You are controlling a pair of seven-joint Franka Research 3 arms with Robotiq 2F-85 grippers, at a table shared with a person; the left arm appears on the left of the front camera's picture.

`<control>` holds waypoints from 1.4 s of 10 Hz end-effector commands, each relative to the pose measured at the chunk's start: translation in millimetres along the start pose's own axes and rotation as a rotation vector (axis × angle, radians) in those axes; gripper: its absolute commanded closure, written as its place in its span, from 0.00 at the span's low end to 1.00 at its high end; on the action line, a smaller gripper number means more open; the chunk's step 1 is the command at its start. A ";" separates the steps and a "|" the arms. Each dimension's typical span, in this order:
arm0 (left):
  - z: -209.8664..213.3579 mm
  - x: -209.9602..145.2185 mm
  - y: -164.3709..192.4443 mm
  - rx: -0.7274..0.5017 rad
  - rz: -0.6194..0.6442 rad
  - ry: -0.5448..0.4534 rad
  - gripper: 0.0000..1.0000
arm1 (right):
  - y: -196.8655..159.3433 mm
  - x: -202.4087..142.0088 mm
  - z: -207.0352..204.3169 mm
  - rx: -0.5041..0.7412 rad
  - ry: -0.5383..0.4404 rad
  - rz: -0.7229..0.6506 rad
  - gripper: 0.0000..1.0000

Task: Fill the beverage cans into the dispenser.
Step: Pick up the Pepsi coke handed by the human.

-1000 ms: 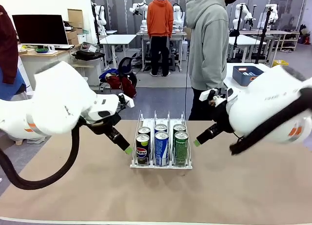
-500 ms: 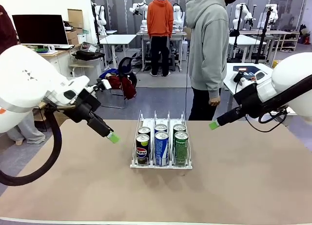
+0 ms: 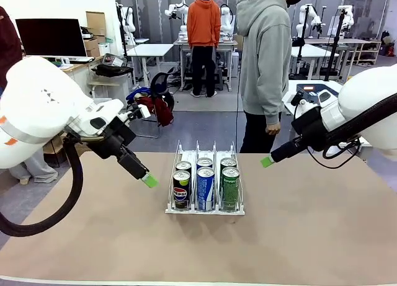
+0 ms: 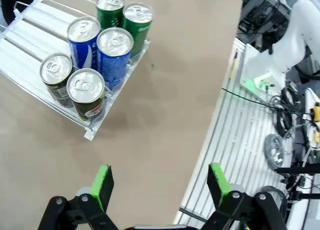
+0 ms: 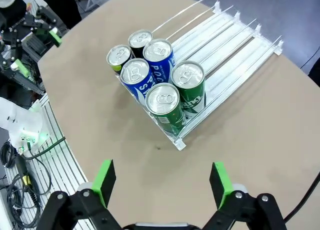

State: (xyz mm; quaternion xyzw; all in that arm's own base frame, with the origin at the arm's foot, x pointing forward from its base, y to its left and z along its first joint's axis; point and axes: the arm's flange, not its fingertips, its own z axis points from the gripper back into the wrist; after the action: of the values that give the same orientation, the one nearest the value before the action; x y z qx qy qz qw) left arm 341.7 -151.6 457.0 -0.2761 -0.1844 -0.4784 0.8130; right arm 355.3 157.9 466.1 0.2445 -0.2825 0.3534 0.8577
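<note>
Beverage cans: slim metal cylinders in clear-plastic dispenser.

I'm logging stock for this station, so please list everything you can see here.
table: one, brown, foreground.
dispenser: one, clear with white base, middle of the table.
beverage cans: six, two each black, blue-and-white, green, one colour per lane at its near end.
monitor: one, black, far-left desk.
people: three, one in grey hoodie, far side.
left gripper: one, black with green pads, open above table left of dispenser.
right gripper: one, same, open above table right of dispenser.
</note>
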 end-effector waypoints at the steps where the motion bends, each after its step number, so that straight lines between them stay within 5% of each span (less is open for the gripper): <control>1: 49.8 9.7 0.1 -0.233 0.002 -0.052 0.00 | 4.3 19.7 51.3 0.118 0.030 0.029 0.00; 4: 109.3 24.2 -5.3 -0.190 -0.061 -0.120 0.00 | 2.6 49.8 112.6 0.111 0.026 0.037 0.00; 7: 169.0 30.1 -19.0 0.114 -0.169 -0.199 0.00 | -0.8 59.1 183.0 0.007 -0.043 0.061 0.00; 10: 213.8 35.9 -17.8 0.302 -0.174 -0.203 0.00 | -0.3 62.5 226.3 -0.046 -0.008 0.106 0.00; 13: 226.4 43.2 -13.8 0.325 -0.143 -0.173 0.00 | -1.9 63.3 243.6 -0.096 -0.046 0.088 0.00; 14: 229.7 37.5 -17.7 0.344 -0.178 -0.202 0.00 | -5.0 55.3 219.5 -0.049 -0.079 0.086 0.00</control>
State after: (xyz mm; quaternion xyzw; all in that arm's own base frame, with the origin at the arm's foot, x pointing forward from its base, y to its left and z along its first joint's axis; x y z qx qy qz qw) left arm 338.0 -39.8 662.7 -0.1584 -0.3625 -0.4772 0.7847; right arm 319.8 36.4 679.9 0.2114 -0.3275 0.3699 0.8433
